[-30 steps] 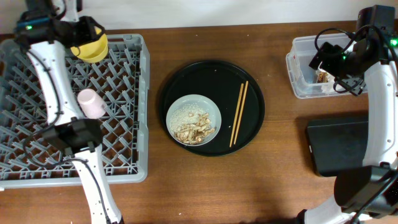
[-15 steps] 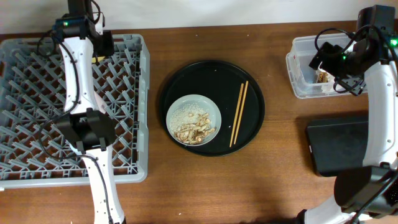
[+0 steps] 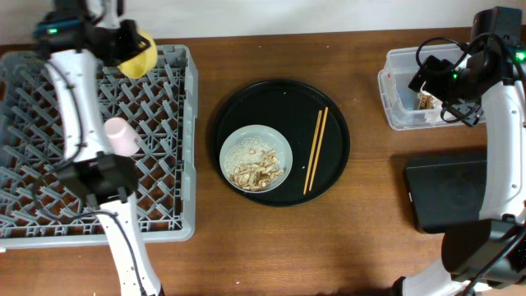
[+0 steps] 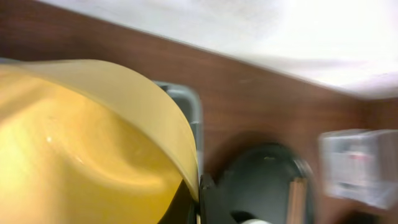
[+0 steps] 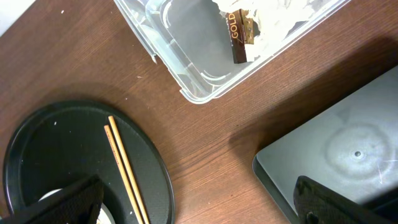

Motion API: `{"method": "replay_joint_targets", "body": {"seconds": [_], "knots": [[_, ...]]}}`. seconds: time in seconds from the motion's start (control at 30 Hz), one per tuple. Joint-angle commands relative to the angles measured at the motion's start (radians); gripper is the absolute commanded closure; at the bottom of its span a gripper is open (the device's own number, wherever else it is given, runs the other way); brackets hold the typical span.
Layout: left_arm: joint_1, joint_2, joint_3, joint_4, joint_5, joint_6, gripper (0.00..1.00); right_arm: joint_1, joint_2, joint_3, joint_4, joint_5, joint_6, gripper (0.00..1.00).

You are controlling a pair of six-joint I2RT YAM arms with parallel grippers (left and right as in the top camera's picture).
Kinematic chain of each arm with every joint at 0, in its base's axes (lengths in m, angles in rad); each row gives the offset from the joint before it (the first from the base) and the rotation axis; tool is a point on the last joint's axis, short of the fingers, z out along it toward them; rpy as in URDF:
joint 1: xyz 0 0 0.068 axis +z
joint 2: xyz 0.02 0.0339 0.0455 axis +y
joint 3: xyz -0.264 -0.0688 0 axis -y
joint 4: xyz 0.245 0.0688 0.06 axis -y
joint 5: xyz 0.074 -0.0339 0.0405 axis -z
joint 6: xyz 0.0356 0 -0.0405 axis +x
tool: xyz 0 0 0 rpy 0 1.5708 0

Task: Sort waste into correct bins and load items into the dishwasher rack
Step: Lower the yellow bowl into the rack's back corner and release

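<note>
Yellow bowl (image 3: 138,54) sits gripped in the left fingers (image 3: 122,39), tipped up over the far corner of the grey rack (image 3: 187,148). Right fingers (image 3: 436,82) hang spread apart over the clear tub (image 3: 399,66).

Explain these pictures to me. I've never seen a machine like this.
A robot with two arms works at a table. The wide picture looks down from above; the other two come from cameras on each wrist. The left gripper holds a yellow bowl over the grey rack's far edge; a pink cup lies in the rack. That bowl fills the lower left of the left wrist picture. In the middle, a round black tray carries a plate of food scraps and chopsticks. The right gripper hangs open and empty near a clear tub holding a wrapper; a black bin lies nearby.
</note>
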Motion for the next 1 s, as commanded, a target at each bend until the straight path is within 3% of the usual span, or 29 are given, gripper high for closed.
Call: {"method": "replay_joint_targets", "body": {"seconds": [0.0,0.1,0.2,0.4,0.7,0.8,0.97], "knots": [[0.133,-0.018,-0.055,0.041,0.451,-0.040,1.00,-0.003,-0.001,0.003,0.000,0.005,0.008,0.02],[0.192,0.041,-0.111,0.103,0.747,-0.040,1.00,-0.003,-0.001,0.003,0.000,0.005,0.008,0.02],[0.200,0.114,-0.122,0.113,0.896,-0.040,1.00,-0.003,-0.001,0.003,0.000,0.005,0.008,0.01],[0.209,0.166,-0.123,0.103,0.947,-0.044,1.00,-0.003,-0.001,0.003,0.000,0.005,0.008,0.02],[0.290,0.199,-0.123,0.100,0.890,-0.040,1.00,-0.003,-0.001,0.003,0.000,0.005,0.008,0.02],[0.285,0.261,-0.123,0.108,0.978,-0.052,1.00,-0.003,-0.001,0.003,0.000,0.005,0.008,0.02],[0.307,0.274,-0.117,0.100,0.978,-0.094,1.00,-0.003,-0.001,0.003,0.000,0.005,0.008,0.02]]}}
